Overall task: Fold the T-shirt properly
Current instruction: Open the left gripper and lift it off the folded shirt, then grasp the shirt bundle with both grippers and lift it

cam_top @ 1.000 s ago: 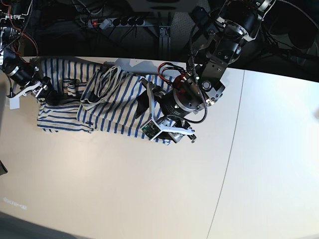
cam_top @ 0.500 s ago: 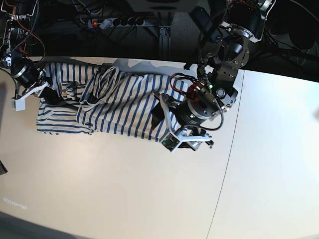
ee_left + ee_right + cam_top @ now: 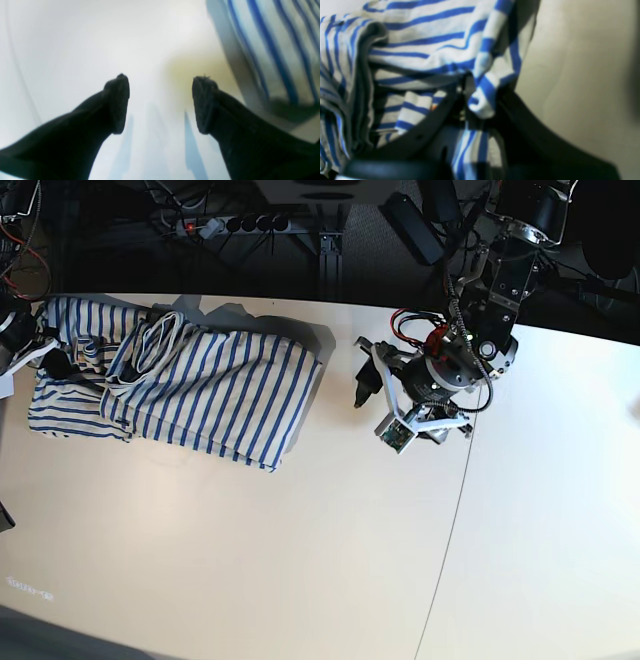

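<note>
Left wrist view: the left gripper [image 3: 160, 105] stands wide apart with nothing between its fingers, over the pale desk [image 3: 75, 37]; the T-shirt [image 3: 275, 50] shows at the upper right edge

Right wrist view: the right gripper [image 3: 472, 105] is pinched onto a bunched fold of the striped T-shirt [image 3: 420, 50]

Base view: the T-shirt [image 3: 200, 385] lies crumpled at the desk's [image 3: 300, 560] far left; the left gripper [image 3: 365, 385] hovers near its right edge, apart from it

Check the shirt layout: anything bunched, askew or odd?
Yes. The T-shirt lies bunched and skewed at the table's far left corner, collar and sleeve crumpled on top, not flat. The right hand pinches a fold; the left hand is open, off the cloth.
</note>
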`<state>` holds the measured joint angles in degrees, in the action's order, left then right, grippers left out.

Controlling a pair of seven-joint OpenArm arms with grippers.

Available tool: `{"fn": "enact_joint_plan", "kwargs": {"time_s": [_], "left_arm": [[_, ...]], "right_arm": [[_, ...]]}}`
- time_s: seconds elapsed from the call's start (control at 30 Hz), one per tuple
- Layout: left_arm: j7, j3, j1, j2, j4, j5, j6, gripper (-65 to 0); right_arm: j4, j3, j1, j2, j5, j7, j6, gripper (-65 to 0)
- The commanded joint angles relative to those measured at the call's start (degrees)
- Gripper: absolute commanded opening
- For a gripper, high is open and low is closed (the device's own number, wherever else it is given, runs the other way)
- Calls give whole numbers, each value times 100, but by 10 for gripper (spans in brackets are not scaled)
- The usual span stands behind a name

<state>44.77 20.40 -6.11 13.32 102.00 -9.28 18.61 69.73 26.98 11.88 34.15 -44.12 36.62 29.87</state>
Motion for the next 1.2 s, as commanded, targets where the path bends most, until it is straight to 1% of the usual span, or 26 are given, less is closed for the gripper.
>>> {"fn": "enact_joint_plan", "kwargs": {"time_s": [0.0,0.03,0.07,0.1,0.17,0.2,0.23,0.27,0.4,0.5,0.67,0.73,0.87,0.97,1.03,1.17], "left_arm": [[-175,-17,35,-33,83,-33,-37,-230],[-170,-15,11,-90,79,-35,-37,-231],[-170,-11,4,-160,79,-33,-37,-250],[-170,-11,7,-223,79,-33,-35,-308],[-225,-11,9,-350,79,-11,-15,-490],[-249,-11,7,-402,79,-7,4,-568],[-258,-11,7,-433,76,-9,4,-622],[-264,-11,7,-459,79,-11,4,-646],[-345,-11,9,-487,13,-15,4,-650],[-413,-2,7,-551,-184,-63,4,-650],[-568,0,26,-833,-826,-79,7,-650],[-645,-2,57,-942,-1049,-74,11,-650],[-662,0,55,-1165,-1198,-72,114,-650],[-649,22,55,-1357,-1202,-74,179,-650],[-634,120,55,-1445,-1202,-72,179,-650],[-647,603,55,-1443,-1237,76,179,-650]], "right_arm": [[-4,55,-11,129,44,-22,391,-650],[-22,55,-11,125,42,-22,393,-650],[-26,55,-11,122,26,-22,396,-650],[-26,55,-11,125,-7,-22,396,-650],[-26,55,-11,125,-74,-20,396,-650],[-26,55,-9,122,-109,-20,398,-650],[-26,55,-11,122,-136,-20,398,-650],[-24,55,-11,122,-149,-20,398,-650],[-20,55,-9,125,-192,-20,398,-650],[-20,96,-11,125,-400,50,398,-650],[-7,422,-11,122,-909,358,400,-650],[-4,579,-9,125,-975,420,402,-650],[-4,824,-9,127,-1174,656,402,-650],[4,940,-9,129,-1377,715,402,-650],[83,973,-9,127,-1453,748,404,-650],[520,973,-9,125,-1554,931,400,-650]]}}
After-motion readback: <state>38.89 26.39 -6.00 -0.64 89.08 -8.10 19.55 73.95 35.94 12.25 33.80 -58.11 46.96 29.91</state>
